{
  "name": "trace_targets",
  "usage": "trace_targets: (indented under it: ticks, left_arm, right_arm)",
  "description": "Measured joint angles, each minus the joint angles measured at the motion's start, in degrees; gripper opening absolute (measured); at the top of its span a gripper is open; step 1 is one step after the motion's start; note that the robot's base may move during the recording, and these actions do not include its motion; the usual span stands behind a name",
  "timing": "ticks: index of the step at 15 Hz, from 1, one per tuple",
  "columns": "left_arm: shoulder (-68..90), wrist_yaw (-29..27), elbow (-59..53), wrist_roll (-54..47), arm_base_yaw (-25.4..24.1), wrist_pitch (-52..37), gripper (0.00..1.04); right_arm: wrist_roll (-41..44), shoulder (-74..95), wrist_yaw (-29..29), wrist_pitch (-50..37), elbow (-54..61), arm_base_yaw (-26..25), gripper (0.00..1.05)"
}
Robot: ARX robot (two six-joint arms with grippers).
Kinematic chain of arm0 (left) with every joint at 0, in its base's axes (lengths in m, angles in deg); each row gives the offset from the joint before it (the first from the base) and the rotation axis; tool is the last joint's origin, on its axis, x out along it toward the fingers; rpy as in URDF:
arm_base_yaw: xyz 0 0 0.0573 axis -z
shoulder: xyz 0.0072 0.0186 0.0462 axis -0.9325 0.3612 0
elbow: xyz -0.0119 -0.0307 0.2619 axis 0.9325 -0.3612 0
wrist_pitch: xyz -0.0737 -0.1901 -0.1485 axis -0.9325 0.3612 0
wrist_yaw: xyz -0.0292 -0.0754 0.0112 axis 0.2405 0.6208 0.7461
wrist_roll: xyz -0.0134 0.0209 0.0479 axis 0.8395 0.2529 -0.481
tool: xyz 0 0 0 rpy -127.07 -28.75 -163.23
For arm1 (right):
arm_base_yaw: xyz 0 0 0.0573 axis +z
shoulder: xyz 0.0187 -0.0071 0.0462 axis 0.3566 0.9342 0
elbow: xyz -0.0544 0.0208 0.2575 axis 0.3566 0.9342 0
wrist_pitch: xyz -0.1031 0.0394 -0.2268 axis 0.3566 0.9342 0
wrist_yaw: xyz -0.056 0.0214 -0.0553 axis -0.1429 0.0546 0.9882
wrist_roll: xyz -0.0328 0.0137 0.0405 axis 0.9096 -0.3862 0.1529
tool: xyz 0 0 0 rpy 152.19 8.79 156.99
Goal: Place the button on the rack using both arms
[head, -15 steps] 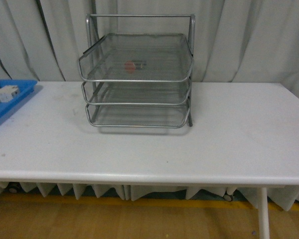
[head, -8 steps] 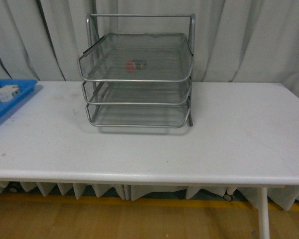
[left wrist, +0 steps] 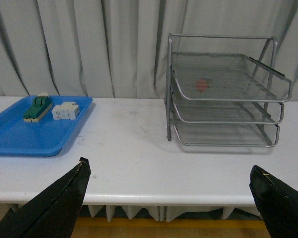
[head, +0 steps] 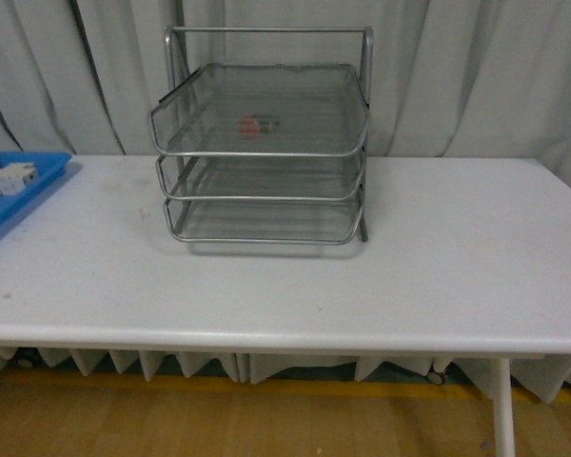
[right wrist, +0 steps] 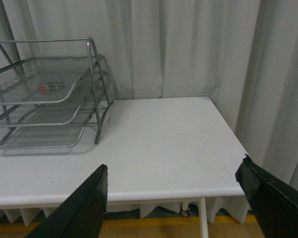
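Left gripper (left wrist: pixel 171 198): you see it spread open, empty. Right gripper (right wrist: pixel 174 198): likewise open. Button (head: pixel 250 126): upper centre, inside rack (head: pixel 262 152), top tray.

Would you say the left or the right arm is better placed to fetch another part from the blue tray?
Left, probably: the blue tray lies on the table's left side, ahead and to the left of the open left gripper; the right gripper faces the bare right part of the table.

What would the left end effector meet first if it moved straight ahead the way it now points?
Probably the bare white table; further along, the curtain. The blue tray and rack lie to either side. Depth is unclear.
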Motion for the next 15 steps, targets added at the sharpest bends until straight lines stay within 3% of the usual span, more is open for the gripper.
trace_targets:
  ticks: [2, 15]
  left_arm:
    - [0.0, 0.0, 0.0, 0.0, 0.0, 0.0, 0.98]
    - [0.0, 0.0, 0.0, 0.0, 0.0, 0.0, 0.98]
  right_arm:
    - [0.0, 0.0, 0.0, 0.0, 0.0, 0.0, 1.00]
    - [0.1, 0.0, 0.0, -0.1, 0.0, 0.0, 0.98]
